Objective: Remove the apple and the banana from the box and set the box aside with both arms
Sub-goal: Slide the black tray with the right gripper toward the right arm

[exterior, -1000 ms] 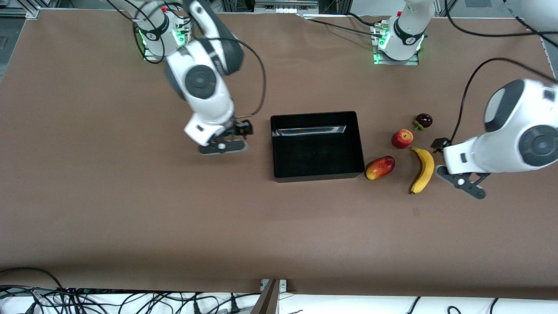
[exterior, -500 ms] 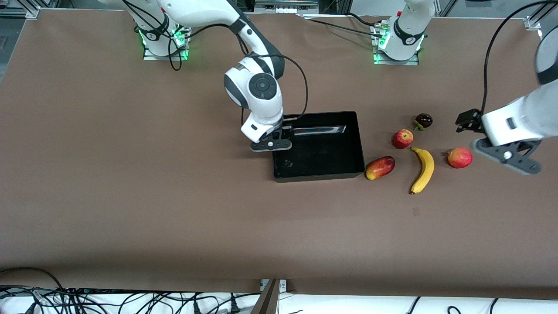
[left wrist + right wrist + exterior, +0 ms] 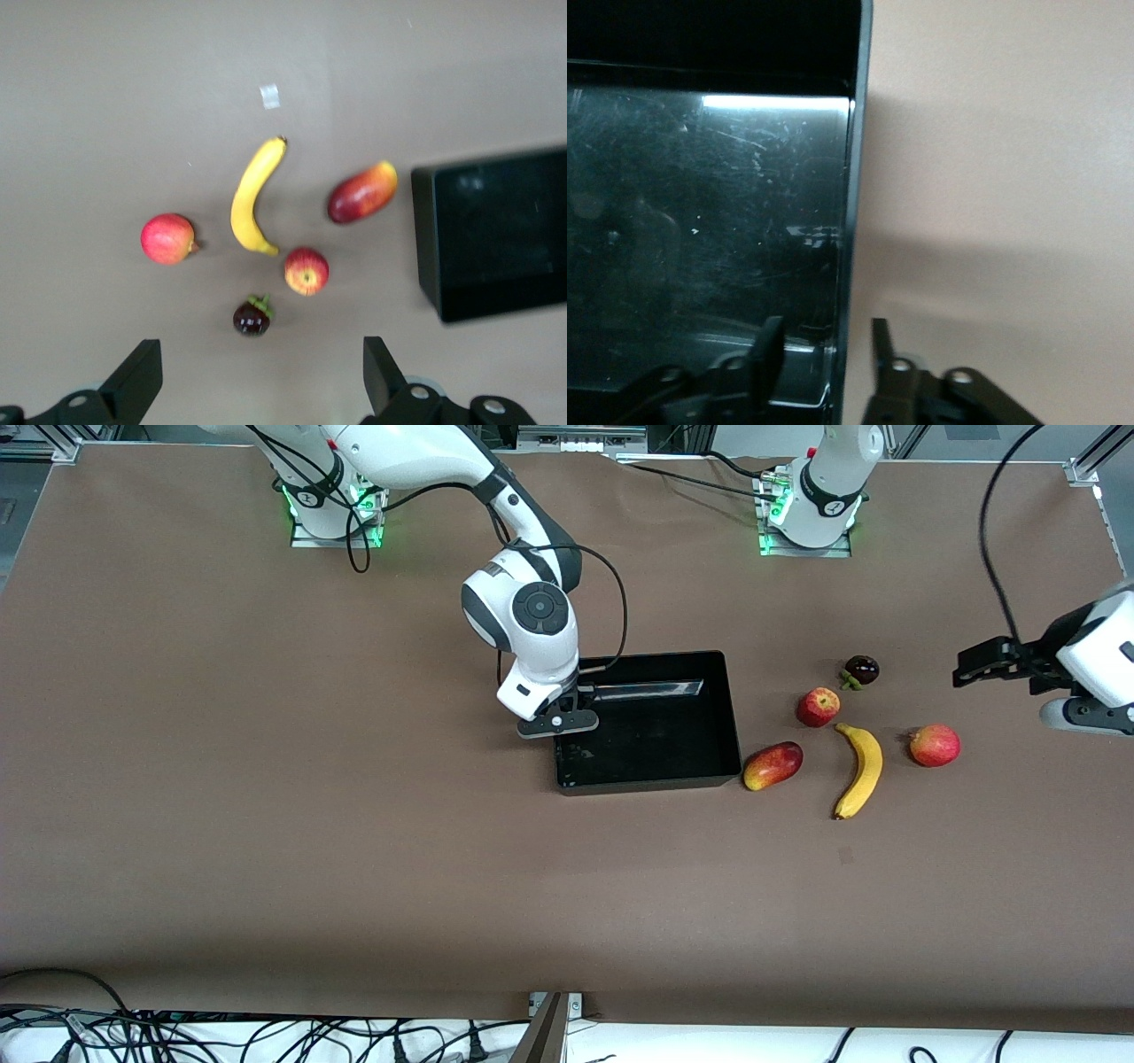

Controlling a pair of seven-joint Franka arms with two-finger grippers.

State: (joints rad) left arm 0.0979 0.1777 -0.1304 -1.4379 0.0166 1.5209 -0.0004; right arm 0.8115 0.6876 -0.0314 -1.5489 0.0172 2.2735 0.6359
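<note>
Right gripper (image 3: 556, 724) straddling the wall of the black box (image 3: 645, 766) at the end toward the right arm, one finger inside, one outside, jaws parted slightly and not yet gripping. Left gripper (image 3: 1085, 713) hovering above bare table toward the left arm's end, jaws spread wide, holding nothing. Banana (image 3: 860, 769) lying between the mango (image 3: 772, 765) and the larger red fruit (image 3: 935, 745). Small apple (image 3: 818, 707) sitting just beside the banana's stem end, near the dark mangosteen (image 3: 860, 670).

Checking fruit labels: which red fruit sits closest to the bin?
The elongated red-yellow mango-like fruit, right beside the black bin at its front corner; the two rounder red apples lie farther toward the left arm's end.
</note>
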